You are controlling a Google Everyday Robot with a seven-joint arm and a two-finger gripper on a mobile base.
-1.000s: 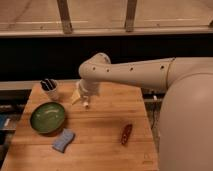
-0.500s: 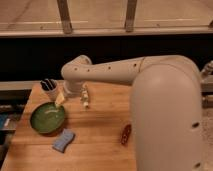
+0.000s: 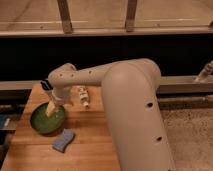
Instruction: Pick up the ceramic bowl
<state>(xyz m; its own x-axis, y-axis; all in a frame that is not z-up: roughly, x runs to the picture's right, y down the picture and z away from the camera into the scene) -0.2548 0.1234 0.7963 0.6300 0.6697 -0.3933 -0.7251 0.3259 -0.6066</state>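
My claw (image 3: 51, 108) hangs above the ceramic bowl (image 3: 42, 125), over its upper right part. It is apart. The bowl sits level, mouth up, near the left edge of the wooden table (image 3: 87, 131). It is round with no long axis, shallow, and glossy green. A blue sponge (image 3: 63, 141) lies just beside it.

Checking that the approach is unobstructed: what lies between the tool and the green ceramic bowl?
Nothing in the camera view: the tool hangs right over the ceramic bowl, near its far rim.
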